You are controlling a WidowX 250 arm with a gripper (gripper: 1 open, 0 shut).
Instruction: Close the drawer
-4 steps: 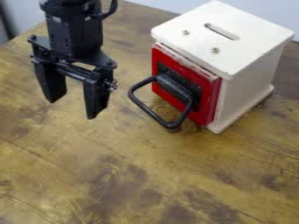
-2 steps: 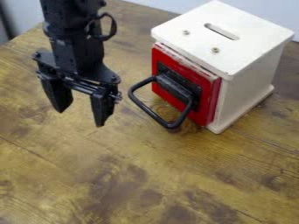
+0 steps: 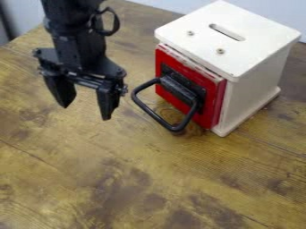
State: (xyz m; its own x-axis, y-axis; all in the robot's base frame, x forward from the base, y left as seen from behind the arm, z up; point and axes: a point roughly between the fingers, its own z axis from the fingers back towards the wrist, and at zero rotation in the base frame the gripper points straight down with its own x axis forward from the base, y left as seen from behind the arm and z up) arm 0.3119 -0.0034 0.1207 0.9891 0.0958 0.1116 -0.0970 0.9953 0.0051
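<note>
The red square-fronted drawer (image 3: 188,88) with its black centre panel sits in the cream-white cube box (image 3: 234,54) on the wooden worktop (image 3: 143,179), and its front stands a little out from the box. The black gripper (image 3: 80,96) hangs to the left of it in the picture, its jaws spread apart and holding nothing. The large black loop handle (image 3: 159,105) points towards the jaws and lies just beside the nearer one. I judge the push must go along this same line, towards the box.
</note>
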